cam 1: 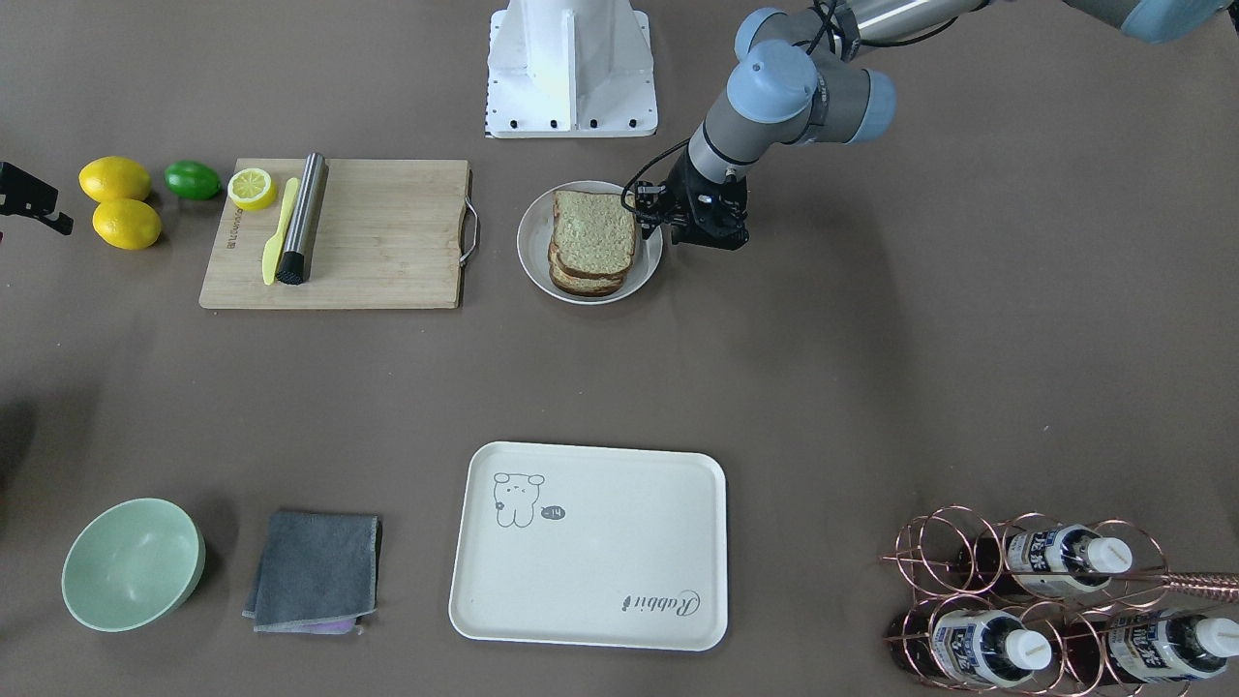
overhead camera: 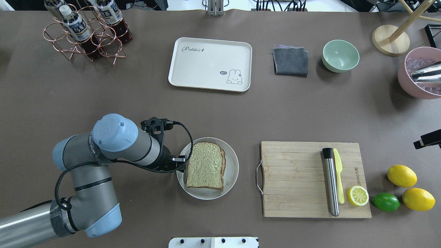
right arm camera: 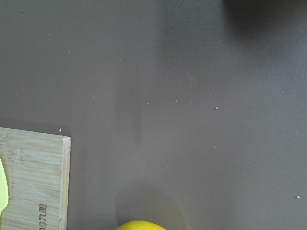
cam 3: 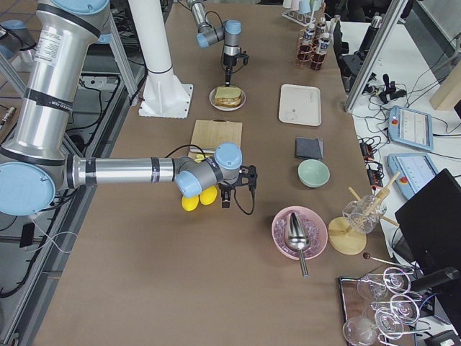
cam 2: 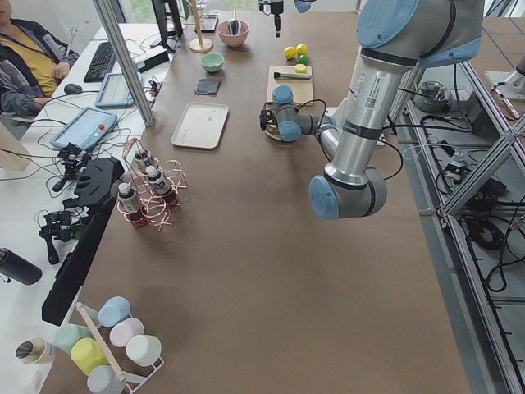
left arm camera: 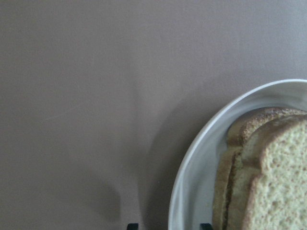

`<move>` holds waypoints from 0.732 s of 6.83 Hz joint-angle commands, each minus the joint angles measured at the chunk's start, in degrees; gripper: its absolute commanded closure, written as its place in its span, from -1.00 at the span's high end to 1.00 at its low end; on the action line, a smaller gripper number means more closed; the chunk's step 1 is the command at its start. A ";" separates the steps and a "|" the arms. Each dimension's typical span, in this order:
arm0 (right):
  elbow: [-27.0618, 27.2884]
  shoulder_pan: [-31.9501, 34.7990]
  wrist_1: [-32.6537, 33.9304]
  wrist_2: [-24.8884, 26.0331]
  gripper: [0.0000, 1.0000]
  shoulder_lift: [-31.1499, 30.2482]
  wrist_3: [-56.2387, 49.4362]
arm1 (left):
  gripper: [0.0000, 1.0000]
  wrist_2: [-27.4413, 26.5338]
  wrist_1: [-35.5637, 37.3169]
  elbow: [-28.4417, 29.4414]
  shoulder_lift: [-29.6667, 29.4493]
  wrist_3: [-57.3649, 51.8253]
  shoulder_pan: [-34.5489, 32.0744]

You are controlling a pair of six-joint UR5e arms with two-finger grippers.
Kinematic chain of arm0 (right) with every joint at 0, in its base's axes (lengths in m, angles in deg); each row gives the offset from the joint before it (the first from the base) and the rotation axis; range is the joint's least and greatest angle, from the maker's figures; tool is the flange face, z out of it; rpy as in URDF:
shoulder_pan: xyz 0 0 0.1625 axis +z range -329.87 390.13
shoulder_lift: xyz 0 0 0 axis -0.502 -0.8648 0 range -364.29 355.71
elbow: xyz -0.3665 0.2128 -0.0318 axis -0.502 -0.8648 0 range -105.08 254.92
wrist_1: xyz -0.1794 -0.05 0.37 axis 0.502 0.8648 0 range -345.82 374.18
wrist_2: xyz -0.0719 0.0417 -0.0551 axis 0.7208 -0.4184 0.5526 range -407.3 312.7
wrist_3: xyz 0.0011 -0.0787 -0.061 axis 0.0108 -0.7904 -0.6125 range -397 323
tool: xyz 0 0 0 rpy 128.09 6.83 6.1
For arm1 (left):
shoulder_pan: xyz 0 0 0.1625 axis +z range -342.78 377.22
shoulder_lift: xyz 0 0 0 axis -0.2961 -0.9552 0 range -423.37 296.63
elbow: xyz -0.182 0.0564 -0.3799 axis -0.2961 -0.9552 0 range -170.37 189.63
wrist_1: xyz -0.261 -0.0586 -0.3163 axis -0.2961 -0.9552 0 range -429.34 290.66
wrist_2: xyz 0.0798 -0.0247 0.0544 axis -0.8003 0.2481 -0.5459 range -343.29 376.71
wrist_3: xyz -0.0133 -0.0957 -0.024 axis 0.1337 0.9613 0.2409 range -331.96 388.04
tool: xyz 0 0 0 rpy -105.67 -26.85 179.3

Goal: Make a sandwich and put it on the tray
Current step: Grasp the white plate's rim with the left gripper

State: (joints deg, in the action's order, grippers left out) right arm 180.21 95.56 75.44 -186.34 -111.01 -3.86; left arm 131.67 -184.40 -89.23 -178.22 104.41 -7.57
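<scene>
The sandwich (cam 1: 592, 232) is a stack of speckled bread slices on a round white plate (cam 1: 530, 254); no egg shows. It also shows in the overhead view (overhead camera: 206, 165) and the left wrist view (left arm camera: 278, 182). My left gripper (overhead camera: 182, 162) is low at the plate's rim (left arm camera: 192, 158) on the robot's left side, with its jaws apart on either side of the rim, holding nothing. The cream tray (cam 1: 590, 581) lies bare at the table's far side (overhead camera: 206, 69). My right gripper (cam 3: 234, 196) hovers by the lemons; I cannot tell whether it is open or shut.
A bamboo cutting board (overhead camera: 296, 179) holds a steel cylinder (overhead camera: 330, 182), a yellow knife (overhead camera: 338, 179) and a half lemon (overhead camera: 357, 195). Two lemons (overhead camera: 401, 175) and a lime (overhead camera: 386, 202) lie beside it. A green bowl (overhead camera: 340, 55), a grey cloth (overhead camera: 290, 61) and a bottle rack (overhead camera: 86, 31) stand at the far side.
</scene>
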 commanded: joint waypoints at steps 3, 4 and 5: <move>0.09 0.41 0.00 -0.09 0.99 -0.15 0.00 | -0.26 0.00 -0.08 0.07 0.06 0.10 0.18; 0.09 0.58 0.00 -0.09 0.99 -0.15 0.00 | -0.27 0.00 -0.34 0.07 0.06 0.10 0.18; 0.18 0.67 0.00 -0.26 0.99 -0.24 0.00 | -0.30 0.00 -0.52 0.50 -0.02 0.10 0.18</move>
State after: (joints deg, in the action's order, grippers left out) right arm 180.33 96.10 75.44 -186.47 -111.19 -3.86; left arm 131.67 -184.71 -89.03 -178.17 104.50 -7.40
